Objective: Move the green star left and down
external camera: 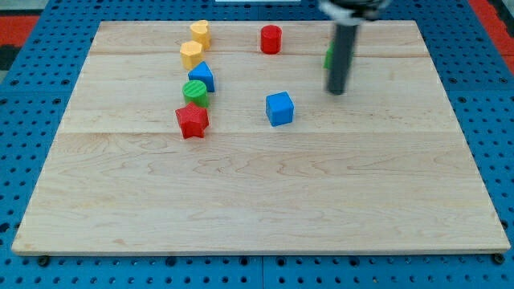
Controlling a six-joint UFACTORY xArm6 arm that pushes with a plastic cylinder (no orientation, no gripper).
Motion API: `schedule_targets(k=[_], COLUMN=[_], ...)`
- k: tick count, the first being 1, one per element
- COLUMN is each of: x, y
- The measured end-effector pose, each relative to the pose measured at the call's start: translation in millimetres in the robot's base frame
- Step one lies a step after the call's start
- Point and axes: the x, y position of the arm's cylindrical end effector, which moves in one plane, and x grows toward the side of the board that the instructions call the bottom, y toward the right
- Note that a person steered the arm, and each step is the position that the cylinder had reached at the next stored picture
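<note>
No jaws to spread or press together here: only a straight dark rod ending in my tip (336, 91), set down on the board (241, 201). Just above my tip in the view, at the rod's left edge, a sliver of the green star (328, 54), mostly hidden behind the rod; cannot tell whether touching.

Left of my tip and slightly lower, well apart: the blue cube (279, 107). Up and left of my tip, near the top edge: the red block (271, 38). Far to my tip's left, a cluster: upper yellow block (200, 33), lower yellow block (191, 54), small blue block (201, 76), green cylinder (194, 91), red star (192, 121).

Likely troubles:
- Seems to be moving, but on the wrong side. Pushing from below probably drives the star up toward the top edge, not left and down.
- Circling to the star's upper right risks clipping it and nudging it astray.
- Pressing off-centre on a star's arm probably spins it or lets it slip past.
- Heading left and down points toward the blue cube; going too far probably ends in a collision.
</note>
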Motion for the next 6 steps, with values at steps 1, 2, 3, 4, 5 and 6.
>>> schedule_targets(k=[1, 2, 3, 4, 5, 6], x=[-30.9, -92.7, -101.7, -101.5, -91.8, -68.2], y=[99.8, 98.7, 61.2, 21.0, -7.4, -23.6])
